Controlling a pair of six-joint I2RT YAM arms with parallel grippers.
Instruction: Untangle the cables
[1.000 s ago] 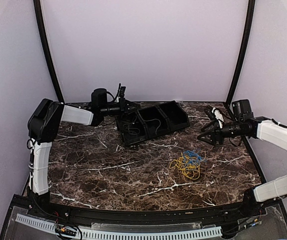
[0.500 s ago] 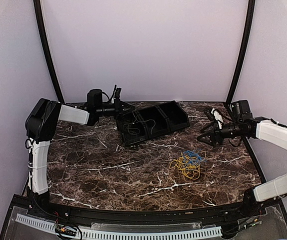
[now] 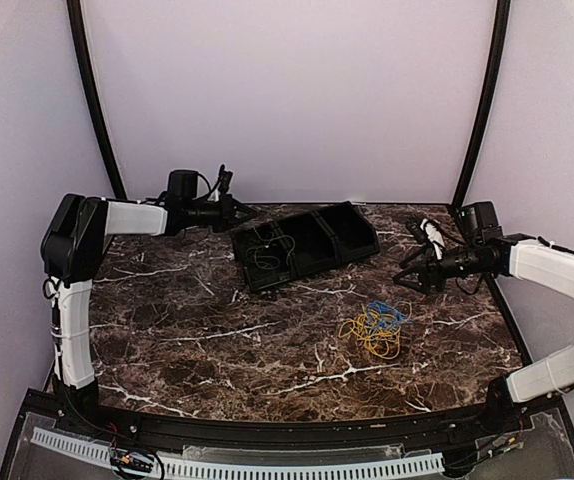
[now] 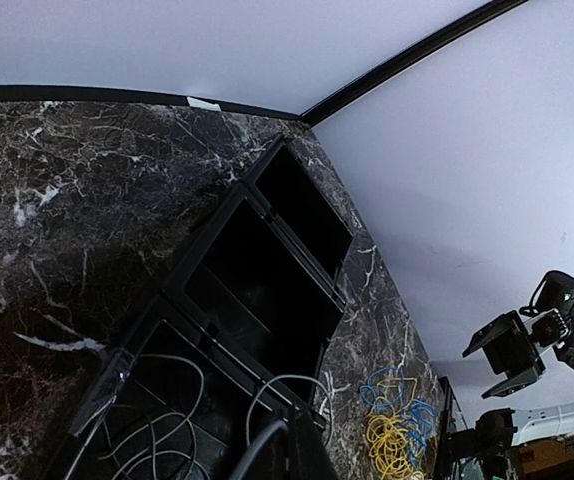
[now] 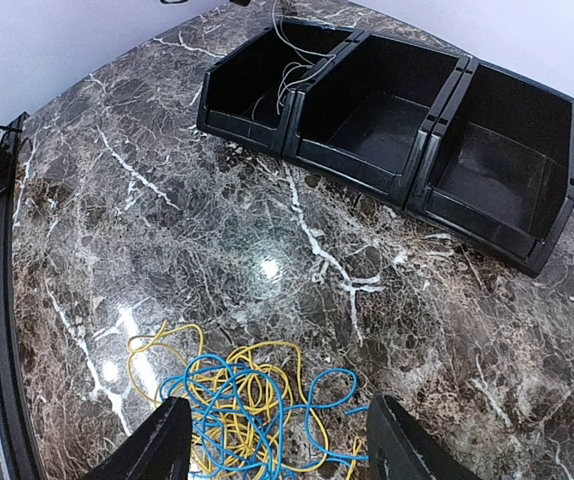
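Cables (image 3: 374, 330): a loose heap of thin yellow and blue loops on the marble table (image 3: 167, 320), right of centre, nearer than the tray and well apart from it.
Hard to make out in the heap: the strands cross so closely that it cannot be told which loop passes through which. In the right wrist view its near part is cut off by the picture's edge.
Tray (image 5: 362, 168): black, 3 compartments in a row, at the far side of the table, set at a slant.
Left compartment: thin pale wires (image 5: 285, 70) lie curled in it. A strand or 2 run up past its far wall to the picture's edge, and their ends cannot be traced.
Right claw (image 5: 279, 442): spread wide and holding nothing. It hangs above the table just far-right of the heap, pointing towards it and apart from the cables.
Right fingers (image 5: 162, 445): only the 2 tips show, the rest cut off at the bottom.
Left claw (image 3: 239, 212): closed, raised at the far left, just beside the tray's far left corner. It is dark against dark, so its tips blur in the top view, and whether anything is pinched cannot be told.
Left wrist view: only a dark sliver of the claw shows at the bottom edge.
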